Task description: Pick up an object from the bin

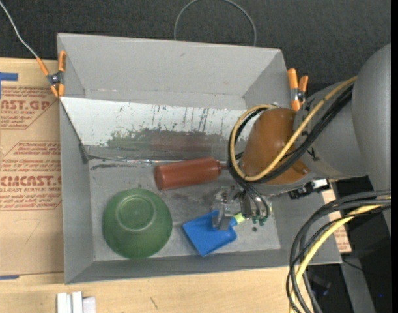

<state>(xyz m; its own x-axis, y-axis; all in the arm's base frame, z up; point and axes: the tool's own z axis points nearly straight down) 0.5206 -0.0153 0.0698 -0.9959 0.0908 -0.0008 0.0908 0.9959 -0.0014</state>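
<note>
The gripper (226, 219) sits low, well right of the green bowl (137, 223); open or closed, I can't tell. Up-right of the bowl lies a reddish-brown cylinder (185, 173), and just right of the bowl the blue block (205, 238), its far corner under the gripper. Looks like the grasp approach: next comes a firm pinch there, then a lift.

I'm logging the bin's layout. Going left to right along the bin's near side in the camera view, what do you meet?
green bowl → blue block → pincer
</note>
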